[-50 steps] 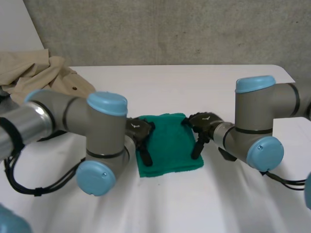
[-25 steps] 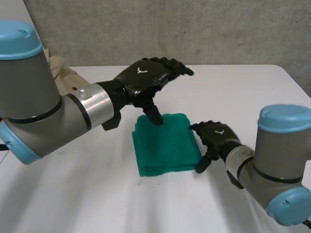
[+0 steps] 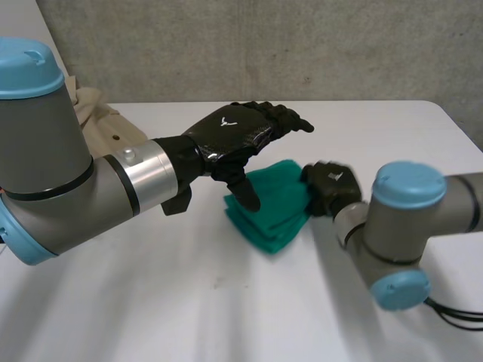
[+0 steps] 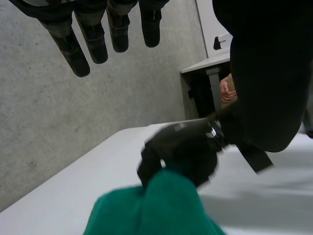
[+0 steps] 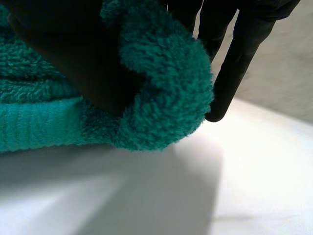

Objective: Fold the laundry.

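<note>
Where bunched, green towel (image 5: pixel 166 98) between right fingers (image 5: pixel 239 63).

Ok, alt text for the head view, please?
The right hand grips the right edge of a folded green towel on the white table. The left hand hovers open above the towel's left side, fingers straight. A beige garment lies at the table's far left.

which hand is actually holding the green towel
The right hand: its fingers and thumb pinch one edge of the green towel. The left hand hovers above the towel with straight fingers, gripping nothing.
</note>
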